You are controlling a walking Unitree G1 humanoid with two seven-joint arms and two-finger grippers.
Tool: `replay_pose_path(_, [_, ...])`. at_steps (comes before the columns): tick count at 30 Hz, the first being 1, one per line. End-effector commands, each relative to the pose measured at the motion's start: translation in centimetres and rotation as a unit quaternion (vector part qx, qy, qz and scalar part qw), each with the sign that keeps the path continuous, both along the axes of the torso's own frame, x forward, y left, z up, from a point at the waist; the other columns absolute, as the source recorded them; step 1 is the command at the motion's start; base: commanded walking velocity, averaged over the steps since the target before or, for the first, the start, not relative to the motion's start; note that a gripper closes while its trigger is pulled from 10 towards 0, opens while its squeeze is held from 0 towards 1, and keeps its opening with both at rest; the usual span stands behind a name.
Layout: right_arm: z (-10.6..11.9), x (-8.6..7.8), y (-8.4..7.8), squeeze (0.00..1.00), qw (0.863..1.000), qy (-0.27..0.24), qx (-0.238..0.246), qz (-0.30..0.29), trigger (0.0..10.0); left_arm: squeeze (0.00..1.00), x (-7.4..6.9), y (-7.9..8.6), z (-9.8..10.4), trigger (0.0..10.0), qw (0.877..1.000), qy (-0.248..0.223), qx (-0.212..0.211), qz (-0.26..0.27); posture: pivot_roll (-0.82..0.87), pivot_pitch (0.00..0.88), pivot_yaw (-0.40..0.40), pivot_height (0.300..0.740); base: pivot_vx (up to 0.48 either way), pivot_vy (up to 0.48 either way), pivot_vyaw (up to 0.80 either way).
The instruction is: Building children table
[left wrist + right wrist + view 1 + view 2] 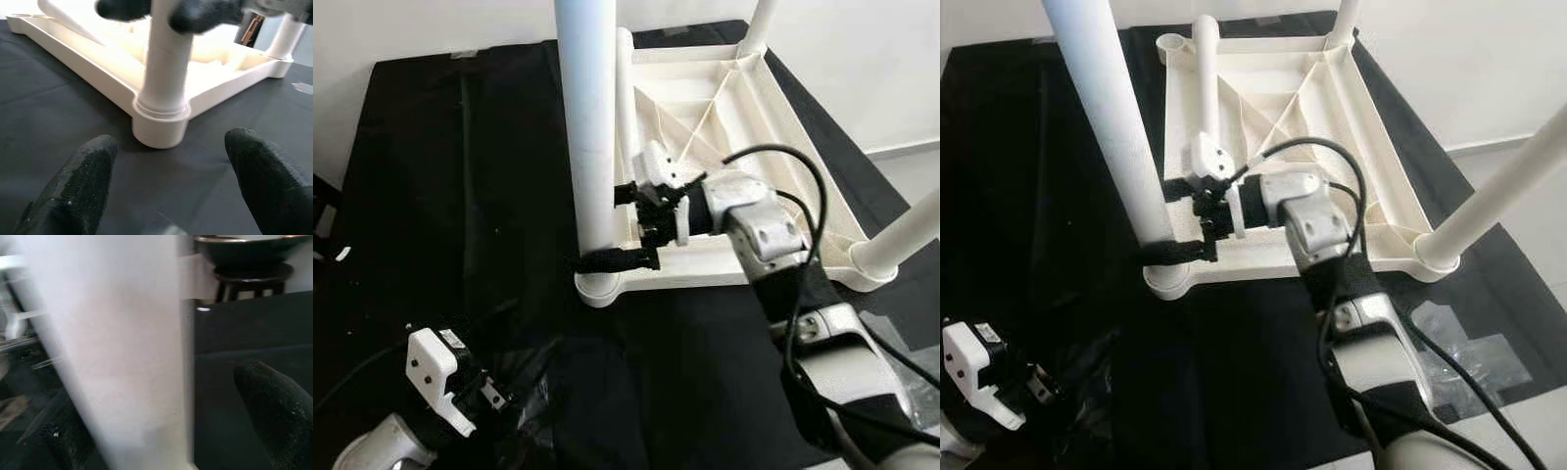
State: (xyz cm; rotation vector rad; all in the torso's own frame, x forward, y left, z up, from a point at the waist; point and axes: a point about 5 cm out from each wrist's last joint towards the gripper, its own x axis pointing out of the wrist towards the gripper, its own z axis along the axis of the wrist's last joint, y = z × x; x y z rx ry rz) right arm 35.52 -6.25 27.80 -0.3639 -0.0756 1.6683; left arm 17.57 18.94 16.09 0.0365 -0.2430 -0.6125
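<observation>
R gripper (1185, 220) clamped round table leg (1111, 137), L gripper (494, 397) idle

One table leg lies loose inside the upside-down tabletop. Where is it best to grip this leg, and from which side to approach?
Probably at the middle of the loose leg, coming from above. It lies flat in the upturned tabletop, so its round shaft is open on top, while ribs and rim crowd its sides. The right gripper is around the standing leg; the left gripper is open.
</observation>
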Motion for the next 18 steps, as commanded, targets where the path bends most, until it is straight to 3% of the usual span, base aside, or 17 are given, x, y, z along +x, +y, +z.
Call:
replay_pose_path(1, [0.3,0.1,0.0,0.0,1.0,0.001,0.0,0.029,0.0,0.0,-0.4,0.0,-0.4,10.0,1.0,0.017,0.002,0.0,0.02,0.318,-0.047,0.74,0.0,0.0,0.0])
replay_pose_path(11, [-0.4,-0.2,0.1,0.0,0.997,0.005,-0.03,0.075,0.0,0.0,-0.4,-0.1,-0.3,10.0,1.0,0.017,0.001,0.002,-0.01,0.315,-0.06,0.74,0.0,0.0,0.0])
replay_pose_path(17, [-1.0,0.0,-1.2,0.0,0.999,-0.015,-0.009,0.048,0.0,0.0,-0.2,-0.2,-0.4,10.0,1.0,0.016,-0.001,0.004,-0.04,0.308,-0.061,0.74,0.0,0.0,0.0])
replay_pose_path(18, [-1.4,0.1,-1.6,0.0,1.0,-0.018,0.006,0.009,0.0,0.0,-0.2,-0.2,-0.4,10.0,1.0,0.016,-0.002,0.004,-0.04,0.306,-0.064,0.74,0.0,0.0,0.0])
